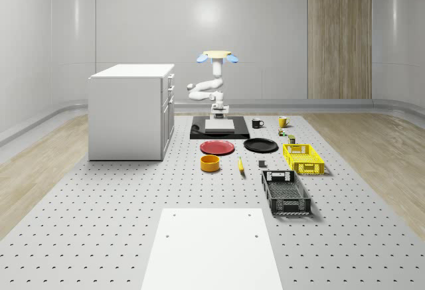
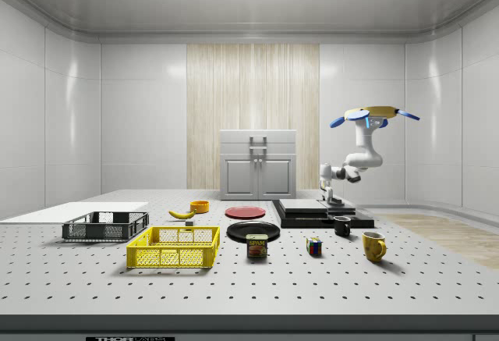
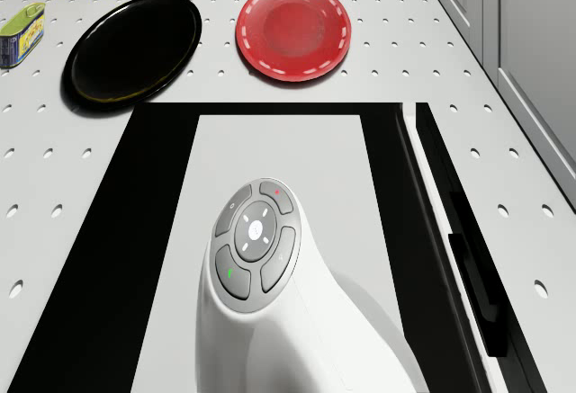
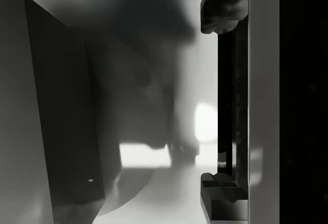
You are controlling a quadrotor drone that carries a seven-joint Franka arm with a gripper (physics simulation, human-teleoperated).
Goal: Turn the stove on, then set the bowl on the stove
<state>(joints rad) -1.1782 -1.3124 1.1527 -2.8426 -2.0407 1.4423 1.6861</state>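
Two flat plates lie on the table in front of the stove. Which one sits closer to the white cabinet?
The red plate. It lies on the cabinet side of the black plate, which sits toward the yellow crate.

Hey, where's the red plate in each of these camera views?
Whole-scene view: red plate lies just in front of the stove.
Side view: it sits to the side view's left of the stove.
Drone view: it lies beyond the stove.
Shared landmark: the stove.

Drone hovers beyond stove, arm lowered
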